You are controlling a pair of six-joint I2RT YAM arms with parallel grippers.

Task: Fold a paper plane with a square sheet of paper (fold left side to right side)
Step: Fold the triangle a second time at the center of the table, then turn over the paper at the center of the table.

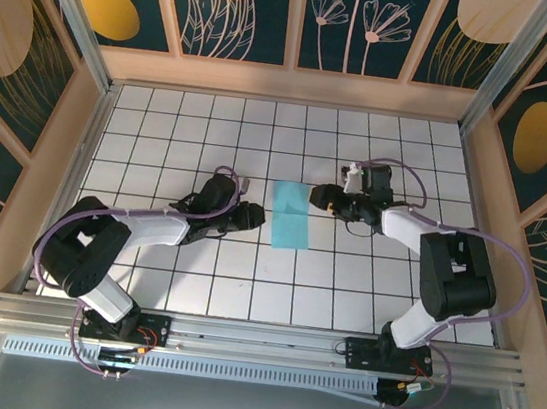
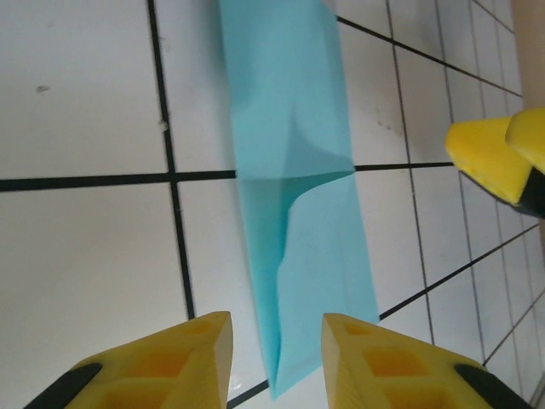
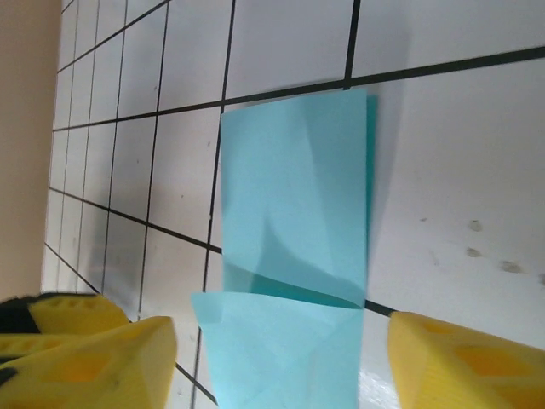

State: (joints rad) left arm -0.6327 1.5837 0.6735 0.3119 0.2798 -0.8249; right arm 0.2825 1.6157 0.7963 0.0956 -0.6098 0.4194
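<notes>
Left arm (image 1: 155, 224), right arm (image 1: 407, 224) low, flanking sheet (image 1: 292, 216).

One square sheet of paper (image 1: 292, 216), just the one. Two grippers: left gripper (image 1: 255, 215) at its nine o'clock, right gripper (image 1: 319, 196) at two o'clock. Two yellow fingers (image 2: 174, 362) on each, four altogether.

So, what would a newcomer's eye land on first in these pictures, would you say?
Most likely the light cyan sheet of paper, folded into a narrow strip in the middle of the white grid table. Next, the left gripper and right gripper flanking it, jaws open, yellow fingertips close to the paper.
</notes>
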